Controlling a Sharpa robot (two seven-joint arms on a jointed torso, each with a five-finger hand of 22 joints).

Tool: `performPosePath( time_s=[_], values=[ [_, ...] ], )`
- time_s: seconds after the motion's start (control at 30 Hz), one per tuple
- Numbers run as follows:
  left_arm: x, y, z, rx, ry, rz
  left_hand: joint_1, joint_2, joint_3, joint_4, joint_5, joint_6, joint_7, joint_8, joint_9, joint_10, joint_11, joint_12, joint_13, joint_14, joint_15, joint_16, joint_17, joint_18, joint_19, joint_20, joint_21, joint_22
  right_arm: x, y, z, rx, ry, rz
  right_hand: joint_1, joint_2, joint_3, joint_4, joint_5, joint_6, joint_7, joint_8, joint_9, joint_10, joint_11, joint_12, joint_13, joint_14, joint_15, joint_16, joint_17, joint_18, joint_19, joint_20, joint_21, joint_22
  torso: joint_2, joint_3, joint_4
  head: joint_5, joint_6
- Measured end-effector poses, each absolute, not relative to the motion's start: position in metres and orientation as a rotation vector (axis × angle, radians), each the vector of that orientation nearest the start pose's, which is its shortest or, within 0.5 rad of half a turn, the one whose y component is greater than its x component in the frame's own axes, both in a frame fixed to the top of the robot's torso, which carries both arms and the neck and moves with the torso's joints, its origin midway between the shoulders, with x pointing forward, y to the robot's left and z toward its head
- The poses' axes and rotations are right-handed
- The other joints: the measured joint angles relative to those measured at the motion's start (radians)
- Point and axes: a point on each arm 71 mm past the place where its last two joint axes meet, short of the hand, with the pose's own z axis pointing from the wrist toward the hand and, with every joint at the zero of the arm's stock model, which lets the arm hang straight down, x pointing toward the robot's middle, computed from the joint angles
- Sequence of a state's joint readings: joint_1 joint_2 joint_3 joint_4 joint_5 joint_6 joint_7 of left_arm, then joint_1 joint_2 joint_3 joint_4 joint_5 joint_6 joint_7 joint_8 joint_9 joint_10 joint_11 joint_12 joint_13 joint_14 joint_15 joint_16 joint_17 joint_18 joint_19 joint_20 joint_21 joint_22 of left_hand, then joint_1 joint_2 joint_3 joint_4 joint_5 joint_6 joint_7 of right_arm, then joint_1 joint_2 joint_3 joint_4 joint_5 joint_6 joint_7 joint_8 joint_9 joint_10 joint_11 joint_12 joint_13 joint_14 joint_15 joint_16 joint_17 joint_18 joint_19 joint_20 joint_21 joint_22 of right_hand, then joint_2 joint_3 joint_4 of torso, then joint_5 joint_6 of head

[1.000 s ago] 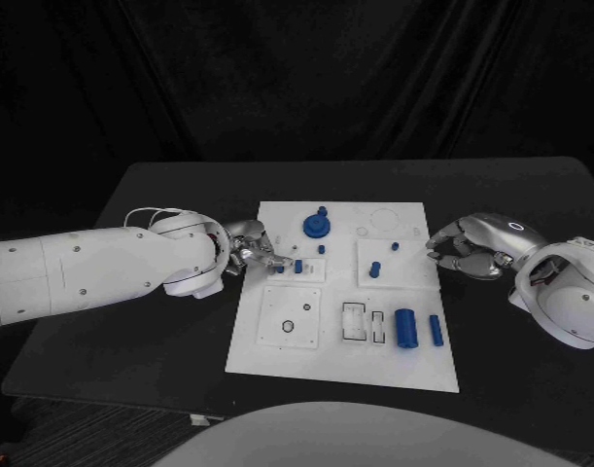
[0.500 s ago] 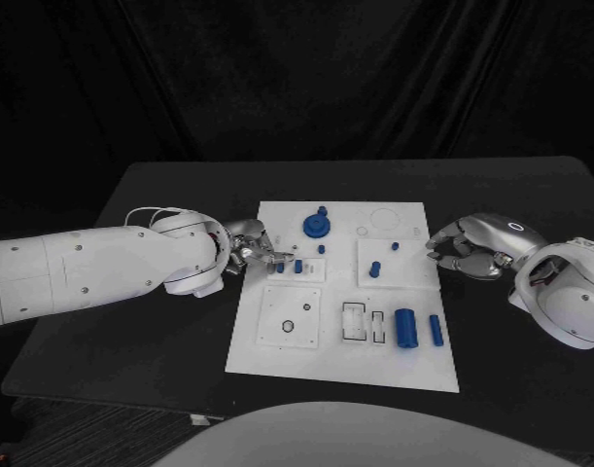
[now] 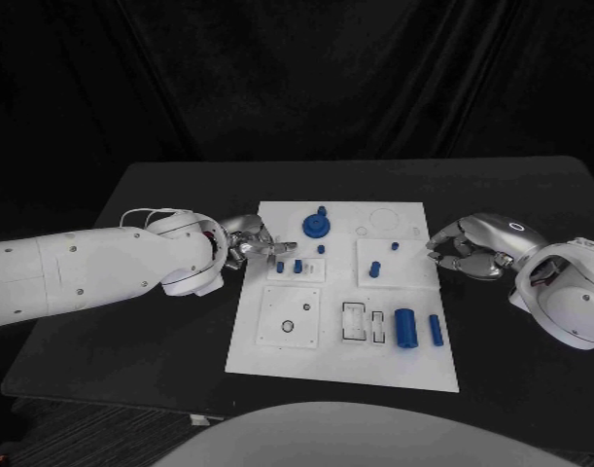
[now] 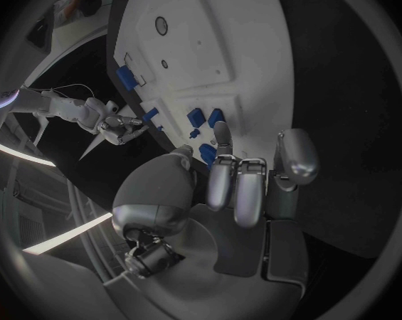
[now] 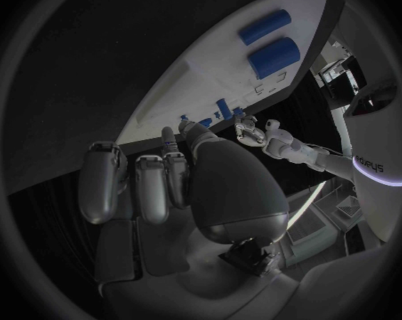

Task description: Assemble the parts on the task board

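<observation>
Partly done, I judge: by the empty, loosely spread left hand [image 3: 248, 243] pegs [image 3: 289, 266] stand in the board [image 3: 311, 341], cylinders [image 3: 417, 329] near the curled, empty right hand [image 3: 468, 247] lie loose.

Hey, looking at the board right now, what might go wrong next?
1. The left robot hand sits at the task board's left edge, fingertips close to the small blue pegs; a slip might knock them over.
2. The right robot hand is curled beside the board's right edge; it may nudge the board.
</observation>
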State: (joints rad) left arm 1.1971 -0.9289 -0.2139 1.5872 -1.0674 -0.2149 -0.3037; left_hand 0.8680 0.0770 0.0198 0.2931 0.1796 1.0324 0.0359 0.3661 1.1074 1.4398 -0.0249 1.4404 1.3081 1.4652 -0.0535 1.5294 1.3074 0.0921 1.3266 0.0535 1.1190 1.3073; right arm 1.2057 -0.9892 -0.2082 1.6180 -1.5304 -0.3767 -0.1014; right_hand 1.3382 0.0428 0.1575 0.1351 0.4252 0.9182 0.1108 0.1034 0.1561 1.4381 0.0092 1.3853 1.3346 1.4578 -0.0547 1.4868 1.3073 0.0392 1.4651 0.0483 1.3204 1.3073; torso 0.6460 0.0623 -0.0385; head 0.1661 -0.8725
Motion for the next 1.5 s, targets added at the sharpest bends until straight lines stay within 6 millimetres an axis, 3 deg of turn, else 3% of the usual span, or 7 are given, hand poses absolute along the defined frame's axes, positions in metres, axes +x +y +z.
performPosePath(
  time_s=[0.5,0.7,0.83,1.0,1.1,1.23,1.5],
  values=[
    [0.453,0.24,-0.234,-0.281,1.959,-0.653,0.01,0.03,-0.085,-0.001,-0.034,-0.022,-0.003,0.042,0.05,0.018,0.0,0.015,0.0,0.0,-0.007,0.007,0.0,0.0,0.013,-0.006,0.02,0.0,0.439,-0.245,-0.229,-0.23,1.743,0.552,-0.005,-0.005,0.0,0.0,0.0,0.0,0.0,0.0,-0.001,-0.004,0.004,0.001,-0.001,0.0,0.0,0.0,0.0,0.0,0.0,0.0,0.0,0.001,0.0,-0.0009,-0.0006,0.007,0.0],
    [0.456,0.242,-0.235,-0.278,1.964,-0.652,0.187,0.019,-0.074,-0.05,0.045,-0.072,0.0,0.038,0.058,0.018,0.0,0.015,0.0,0.0,-0.007,0.007,0.0,0.0,0.013,-0.006,0.017,0.0,0.439,-0.246,-0.229,-0.228,1.74,0.551,-0.005,-0.005,0.0,0.0,0.0,0.0,0.0,0.0,-0.001,-0.004,0.004,0.001,-0.002,0.0,0.0,0.0,0.0,0.0,0.0,0.0,0.0,0.001,0.001,-0.0005,-0.0007,0.003,0.0],
    [0.462,0.238,-0.233,-0.222,1.927,-0.718,0.369,-0.006,-0.045,-0.113,0.015,-0.182,0.037,-0.039,0.004,-0.068,0.033,-0.058,0.001,-0.014,0.014,-0.022,0.0,0.0,-0.033,0.012,-0.033,0.0,0.439,-0.247,-0.228,-0.225,1.728,0.555,-0.005,-0.005,0.003,-0.003,0.01,0.0,0.0,0.0,-0.001,-0.004,0.004,0.001,-0.003,0.0,0.0,0.0,0.0,0.0,0.0,0.0,0.0,0.001,0.002,-0.0001,-0.0004,0.003,0.0],
    [0.469,0.221,-0.225,-0.012,1.815,-0.879,0.567,-0.054,0.015,-0.12,-0.091,-0.256,0.095,-0.233,-0.267,-0.673,0.115,-0.734,-0.49,-0.4,0.094,-0.3,-0.307,0.0,-0.137,0.061,-0.106,0.0,0.438,-0.246,-0.226,-0.224,1.706,0.57,-0.005,-0.005,0.006,-0.005,0.02,0.0,0.0,0.0,-0.001,-0.004,0.004,0.002,-0.007,0.002,0.002,0.0,0.0,0.0,0.0,0.0,0.005,0.001,0.001,-0.0001,-0.0003,0.005,0.0],
    [0.471,0.214,-0.222,0.125,1.746,-0.924,0.632,-0.086,0.04,-0.11,-0.092,-0.292,0.069,-0.293,-0.426,-0.747,0.101,-0.948,-0.695,-0.442,0.069,-0.428,-0.454,0.017,-0.136,0.065,-0.102,0.0,0.438,-0.246,-0.225,-0.224,1.698,0.576,-0.005,-0.005,0.008,-0.003,0.02,0.0,0.0,0.0,-0.001,-0.004,0.004,0.002,-0.007,0.003,0.003,0.0,0.0,0.0,0.0,0.0,0.005,0.001,0.001,-0.0002,0.0,0.003,0.0],
    [0.473,0.207,-0.22,0.349,1.645,-0.935,0.663,-0.122,0.059,-0.112,-0.084,-0.306,-0.064,-0.304,-0.597,-0.792,0.059,-1.09,-0.87,-0.327,0.036,-0.424,-0.439,0.016,-0.07,0.054,-0.053,0.0,0.437,-0.246,-0.225,-0.222,1.688,0.582,-0.005,-0.005,0.011,-0.006,0.027,0.0,0.0,0.0,-0.002,-0.004,0.004,0.002,-0.007,0.003,0.003,0.0,0.0,0.0,0.0,0.0,0.005,0.001,0.0,-0.0008,0.0001,-0.002,0.0],
    [0.474,0.197,-0.222,0.657,1.535,-0.866,0.653,-0.148,0.088,-0.136,-0.074,-0.296,-0.083,-0.304,-0.735,-0.79,0.052,-1.14,-0.985,-0.231,0.017,-0.375,-0.41,0.013,0.027,0.032,0.047,0.0,0.436,-0.249,-0.225,-0.217,1.683,0.586,-0.005,-0.005,0.011,-0.006,0.027,0.0,0.0,0.0,-0.002,-0.004,0.004,0.003,-0.007,0.003,0.003,0.0,0.0,0.0,0.0,0.0,0.005,0.0,0.005,-0.0038,-0.0011,-0.007,0.0]
  ],
)
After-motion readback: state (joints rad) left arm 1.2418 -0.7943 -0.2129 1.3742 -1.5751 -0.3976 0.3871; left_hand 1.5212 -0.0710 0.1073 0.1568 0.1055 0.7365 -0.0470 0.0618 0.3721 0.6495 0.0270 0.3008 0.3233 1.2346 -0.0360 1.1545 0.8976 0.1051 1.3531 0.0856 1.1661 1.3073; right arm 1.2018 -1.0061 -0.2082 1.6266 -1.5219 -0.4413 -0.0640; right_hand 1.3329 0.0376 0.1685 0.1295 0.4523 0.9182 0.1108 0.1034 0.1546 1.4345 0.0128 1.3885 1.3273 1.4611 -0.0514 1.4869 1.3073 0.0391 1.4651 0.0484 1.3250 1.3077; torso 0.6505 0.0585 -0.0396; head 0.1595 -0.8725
